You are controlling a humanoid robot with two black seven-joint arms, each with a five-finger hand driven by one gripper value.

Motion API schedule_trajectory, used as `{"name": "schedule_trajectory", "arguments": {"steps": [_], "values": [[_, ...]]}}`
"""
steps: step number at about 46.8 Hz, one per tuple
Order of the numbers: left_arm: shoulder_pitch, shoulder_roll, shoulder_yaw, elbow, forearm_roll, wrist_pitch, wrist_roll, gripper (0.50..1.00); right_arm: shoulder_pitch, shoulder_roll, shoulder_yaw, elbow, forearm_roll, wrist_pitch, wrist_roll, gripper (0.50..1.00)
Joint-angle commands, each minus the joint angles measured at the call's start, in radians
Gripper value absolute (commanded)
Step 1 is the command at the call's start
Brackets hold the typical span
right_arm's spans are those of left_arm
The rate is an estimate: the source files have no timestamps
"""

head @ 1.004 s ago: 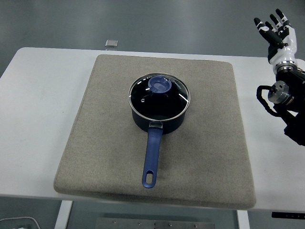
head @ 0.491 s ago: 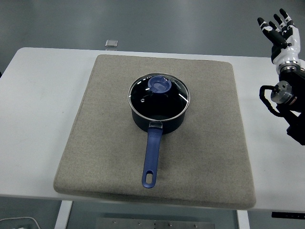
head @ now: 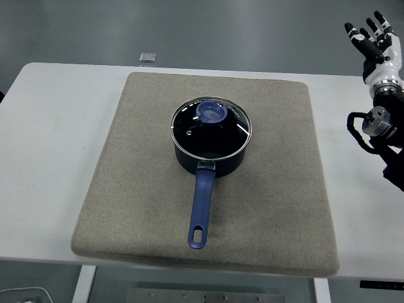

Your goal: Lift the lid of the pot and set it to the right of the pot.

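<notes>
1. Glass pot lid (head: 210,126) sits on the dark saucepan (head: 209,151) mid-mat (head: 278,189), long blue handle (head: 200,208) pointing at the near surface edge.
2. Right robot hand (head: 374,39) is raised far right, fingers spread, holding nothing.
3. Lid's probably rigid, slick, breakable, so I'd pinch the blue knob (head: 213,112).

Table (head: 50,126): plain white. Mat (head: 278,189) on it: beige-grey, speckled woven look, no pattern. Pot (head: 208,158): dark navy, almost black body, long handle (head: 200,211) mid blue. Lid (head: 211,128): clear glass showing dark inside, silver metal rim, blue round knob (head: 212,112), white glints on glass. Right hand (head: 374,39): black fingers with white segments, white wrist cuff, black arm with silver joint below. Floor behind: dull grey-green. Small grey square object (head: 147,57) beyond table's far edge.
</notes>
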Motion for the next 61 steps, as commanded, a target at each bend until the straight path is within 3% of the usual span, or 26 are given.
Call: {"name": "schedule_trajectory", "arguments": {"steps": [1,19,27,34,44,52,61], "values": [[0.000,0.000,0.000,0.000,0.002,-0.001,0.001,1.000,-0.002,0.001,-0.001,0.000,0.000,0.001,0.000,0.909],[0.000,0.000,0.000,0.000,0.000,0.000,-0.001,1.000,0.005,-0.042,-0.021,-0.003,-0.040,0.023,-0.005,0.909],[0.000,0.000,0.000,0.000,0.000,0.000,-0.001,1.000,0.061,-0.084,-0.104,-0.003,-0.251,0.167,-0.002,0.909],[0.000,0.000,0.000,0.000,0.000,0.000,0.001,1.000,0.110,-0.137,-0.124,0.002,-0.449,0.245,0.009,0.909],[0.000,0.000,0.000,0.000,0.000,0.000,-0.001,1.000,0.166,-0.170,-0.128,0.014,-0.543,0.357,0.012,0.909],[0.000,0.000,0.000,0.000,0.000,0.000,0.001,1.000,0.205,-0.182,-0.128,0.051,-0.678,0.478,0.112,0.909],[0.000,0.000,0.000,0.000,0.000,-0.001,-0.001,1.000,0.248,-0.220,-0.128,0.129,-0.830,0.531,0.112,0.909]]}}
